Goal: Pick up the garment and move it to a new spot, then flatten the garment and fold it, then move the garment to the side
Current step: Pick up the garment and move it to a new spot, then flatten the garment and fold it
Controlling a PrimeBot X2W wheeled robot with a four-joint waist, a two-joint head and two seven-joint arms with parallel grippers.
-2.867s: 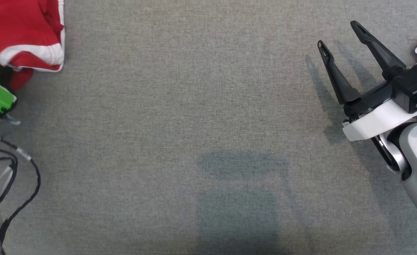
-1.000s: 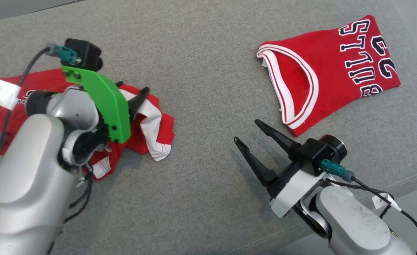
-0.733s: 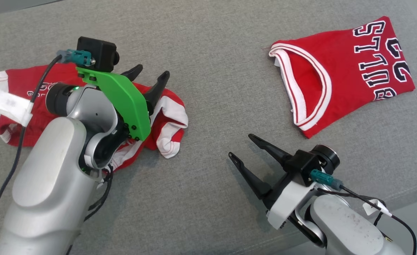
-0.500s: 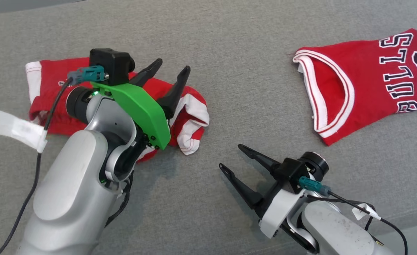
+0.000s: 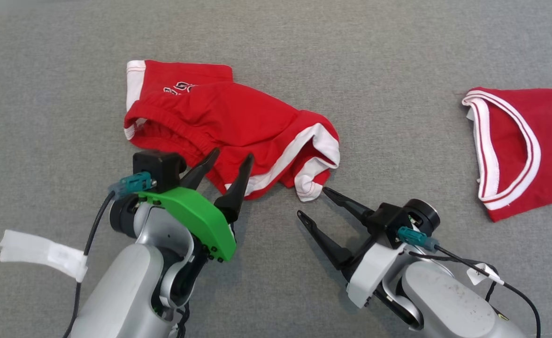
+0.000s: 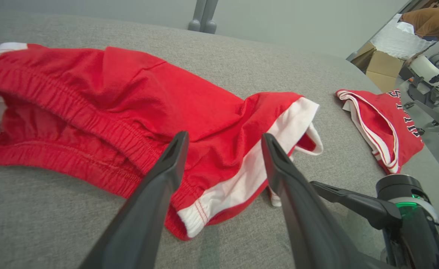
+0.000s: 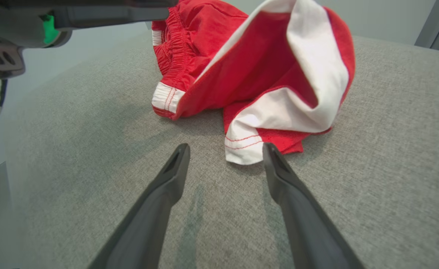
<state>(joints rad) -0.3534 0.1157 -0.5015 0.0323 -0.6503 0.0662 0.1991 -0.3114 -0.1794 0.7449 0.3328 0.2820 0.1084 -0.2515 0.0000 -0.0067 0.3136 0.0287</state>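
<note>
The garment, a pair of red shorts (image 5: 229, 117) with white hem bands, lies crumpled on the grey cloth surface (image 5: 69, 94). My left gripper (image 5: 233, 155) is open at the shorts' near edge, its tips just over the red cloth. In the left wrist view the fingers (image 6: 224, 136) straddle the elastic waistband and a white band of the shorts (image 6: 111, 93). My right gripper (image 5: 312, 202) is open and empty, tips close to the white hem corner. The right wrist view shows that gripper (image 7: 226, 147) just short of the shorts' hem (image 7: 249, 63), low over the surface.
A red jersey (image 5: 529, 150) with white trim lies flat at the right, apart from the shorts; it also shows as the jersey (image 6: 376, 123) in the left wrist view. Beyond the surface stand cardboard boxes (image 6: 380, 63) and a person (image 6: 428, 22).
The head camera has swung, so the whole scene shifted right. My left gripper has drawn back from over the shorts to their near edge. It has also opened, and my right gripper stays open.
</note>
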